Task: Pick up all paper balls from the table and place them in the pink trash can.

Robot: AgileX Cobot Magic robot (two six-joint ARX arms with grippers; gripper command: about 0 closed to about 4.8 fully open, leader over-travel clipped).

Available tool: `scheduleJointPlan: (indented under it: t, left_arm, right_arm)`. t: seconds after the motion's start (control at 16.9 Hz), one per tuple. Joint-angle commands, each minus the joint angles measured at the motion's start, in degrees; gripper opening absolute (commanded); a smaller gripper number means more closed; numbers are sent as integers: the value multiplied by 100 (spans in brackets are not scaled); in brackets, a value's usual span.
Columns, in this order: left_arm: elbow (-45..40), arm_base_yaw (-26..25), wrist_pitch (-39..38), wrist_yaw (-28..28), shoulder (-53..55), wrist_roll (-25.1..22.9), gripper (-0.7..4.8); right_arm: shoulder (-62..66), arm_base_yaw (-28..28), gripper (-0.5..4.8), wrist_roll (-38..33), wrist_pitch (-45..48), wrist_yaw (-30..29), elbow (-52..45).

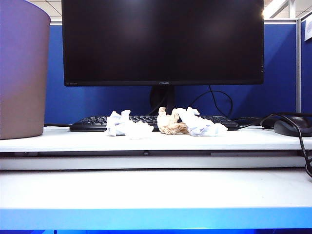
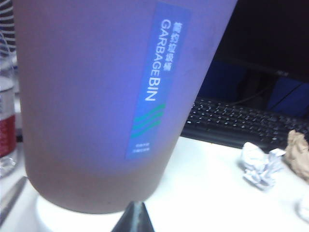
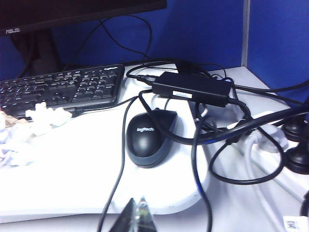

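Left wrist view: pink trash can (image 2: 96, 111) hides most of table (image 2: 212, 188) (both hands closed).

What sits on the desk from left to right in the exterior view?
pink trash can → white paper ball → tan paper ball → another white paper ball → dark mouse

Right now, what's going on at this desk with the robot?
Nothing is being handled yet. The paper balls lie in a loose row on the table in front of the keyboard. The pink trash can stands at the left. The left gripper sits shut near the can's base, the right gripper shut near the mouse. Neither holds anything.
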State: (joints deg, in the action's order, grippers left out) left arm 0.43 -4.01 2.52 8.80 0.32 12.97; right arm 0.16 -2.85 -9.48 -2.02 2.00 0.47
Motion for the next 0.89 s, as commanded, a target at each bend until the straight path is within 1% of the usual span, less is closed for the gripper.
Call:
scheduleJointPlan:
  t: [0.06, 0.12, 0.18, 0.3, 0.36, 0.42, 0.47, 0.53, 0.59, 0.65, 0.71, 0.77, 0.89]
  left_arm:
    - [0, 0, 103, 446, -13, 144, -4]
    - [0, 0, 116, 608, -13, 402, -4]
    - [0, 0, 122, 833, -13, 837, -4]
    - [2, 0, 199, 1207, -13, 1338, -4]
    - [2, 0, 365, 1416, -13, 1698, -4]
    - [2, 0, 811, 1757, -13, 2286, -4]
    - [2, 0, 1563, 1915, -13, 3025, -4]
    - [2, 0, 2096, 1884, -13, 3462, -4]
    - [17, 0, 2592, 1790, -13, 3816, -4]
    - [46, 0, 2914, 1663, -13, 4094, -4]
    - [142, 0, 3134, 1517, -13, 4430, -5]
    - [361, 0, 3145, 1416, -13, 4664, -5]
    - [660, 0, 3143, 1388, -9, 4776, -5]
  right_arm:
    - [-9, -7, -5, -463, 149, -560, -33]
    - [-9, -7, -5, -918, 177, -619, -33]
    - [-9, -7, -4, -1237, 188, -625, -33]
    - [-9, -15, -5, -1499, 306, -769, -33]
    - [-9, -17, -5, -1648, 492, -1014, -33]
    - [-9, -22, -5, -1958, 813, -1381, -33]
    - [-9, -114, -5, -2321, 1196, -1550, -33]
    - [-9, -238, -5, -2391, 1390, -1515, -31]
    - [-9, -374, -5, -2398, 1502, -1377, -28]
    - [-9, -557, -5, -2396, 1606, -1156, -28]
    - [-9, -831, -5, -2398, 1738, -863, -22]
    - [-9, -1202, -5, -2396, 2057, -529, -22]
    - [-4, -1652, -5, -2387, 2437, -48, -20]
